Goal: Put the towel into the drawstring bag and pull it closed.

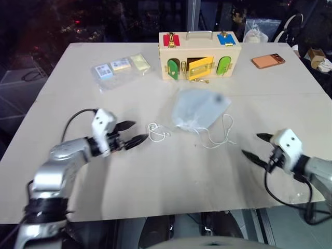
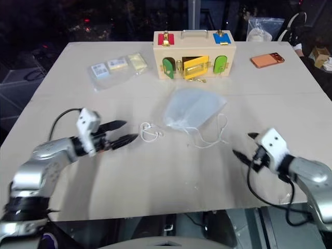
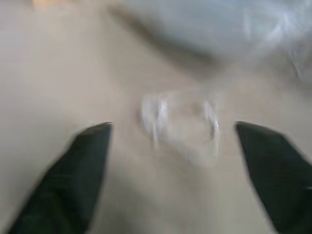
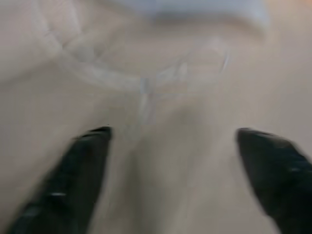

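Left eye view: the table [image 1: 155, 176] carries the drawstring bag [image 1: 199, 108] near its centre, bulging and pale blue through the mesh, its mouth gathered toward the near edge; the towel itself cannot be made out separately. One cord loop [image 1: 157, 132] lies on the left of the mouth, another cord [image 1: 218, 136] trails on the right. The left gripper [image 1: 130, 133] hovers by the near-left part of the table, fingers apart, tips just beside the left loop. The right gripper [image 1: 255, 146] hovers near the near-right edge, fingers apart, well clear of the bag. At the far edge stand a wooden latch box [image 1: 199, 54], a clear packet of cards [image 1: 120, 67] and an orange phone [image 1: 268, 60]; no writing is legible. Bare tabletop stretches along the near edge between the grippers.

Left wrist view: black fingers [image 3: 73, 180] stand spread around a blurred cord loop [image 3: 180, 126].

Right wrist view: spread fingers [image 4: 73, 180] face a tangled cord [image 4: 146, 83] below the bag's edge [image 4: 195, 9].
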Robot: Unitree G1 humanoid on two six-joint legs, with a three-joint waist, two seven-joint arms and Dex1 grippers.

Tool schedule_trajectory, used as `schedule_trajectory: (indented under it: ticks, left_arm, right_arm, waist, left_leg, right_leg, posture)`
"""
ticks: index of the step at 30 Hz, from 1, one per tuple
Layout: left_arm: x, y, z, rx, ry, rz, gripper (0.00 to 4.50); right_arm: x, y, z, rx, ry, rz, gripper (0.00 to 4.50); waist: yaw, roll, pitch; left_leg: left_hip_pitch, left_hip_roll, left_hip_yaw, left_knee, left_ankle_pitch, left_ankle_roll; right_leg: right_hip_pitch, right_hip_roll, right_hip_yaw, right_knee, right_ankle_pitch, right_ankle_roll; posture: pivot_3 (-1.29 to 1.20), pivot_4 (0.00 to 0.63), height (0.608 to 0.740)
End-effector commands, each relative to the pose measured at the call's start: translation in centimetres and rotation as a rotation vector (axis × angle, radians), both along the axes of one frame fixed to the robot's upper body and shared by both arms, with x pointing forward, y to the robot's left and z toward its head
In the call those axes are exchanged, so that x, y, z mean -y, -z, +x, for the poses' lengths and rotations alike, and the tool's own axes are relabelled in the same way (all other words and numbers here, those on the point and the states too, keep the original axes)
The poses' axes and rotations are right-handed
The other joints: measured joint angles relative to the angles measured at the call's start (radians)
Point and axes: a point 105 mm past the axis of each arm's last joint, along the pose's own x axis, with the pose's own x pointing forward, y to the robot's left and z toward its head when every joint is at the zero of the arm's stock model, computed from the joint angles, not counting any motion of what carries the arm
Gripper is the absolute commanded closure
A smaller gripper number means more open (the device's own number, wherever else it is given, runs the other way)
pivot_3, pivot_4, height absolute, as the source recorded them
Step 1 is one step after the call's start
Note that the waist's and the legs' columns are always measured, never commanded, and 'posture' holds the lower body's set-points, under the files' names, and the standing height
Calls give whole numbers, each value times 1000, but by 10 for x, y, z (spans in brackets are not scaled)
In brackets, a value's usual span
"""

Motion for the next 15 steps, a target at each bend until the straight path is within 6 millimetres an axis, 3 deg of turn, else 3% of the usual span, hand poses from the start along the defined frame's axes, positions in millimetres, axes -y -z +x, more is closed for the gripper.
schedule_trajectory:
  ticks: [1,7,15]
  left_arm:
    - [4,-23,-9,77,18,-11,320]
    - [4,-36,-10,148,-74,-63,320]
    - [1,-39,-5,179,-119,-67,320]
  right_arm:
    - [-2,-35,-6,152,13,30,31]
    - [1,-50,-13,238,104,94,31]
    - [6,-40,-8,232,109,68,31]
  waist:
    - [2,0,0]
    - [13,2,-4]
    - [16,2,-5]
  left_leg:
    - [0,0,0,1,0,0]
    - [2,1,-1,3,-2,-4]
    - [0,0,0,2,0,0]
  right_leg:
    - [0,0,0,0,-2,-2]
    - [0,-2,-1,0,-2,-1]
    - [0,2,-1,0,0,-5]
  posture:
    - [0,150,740]
    - [0,150,740]
    - [0,150,740]
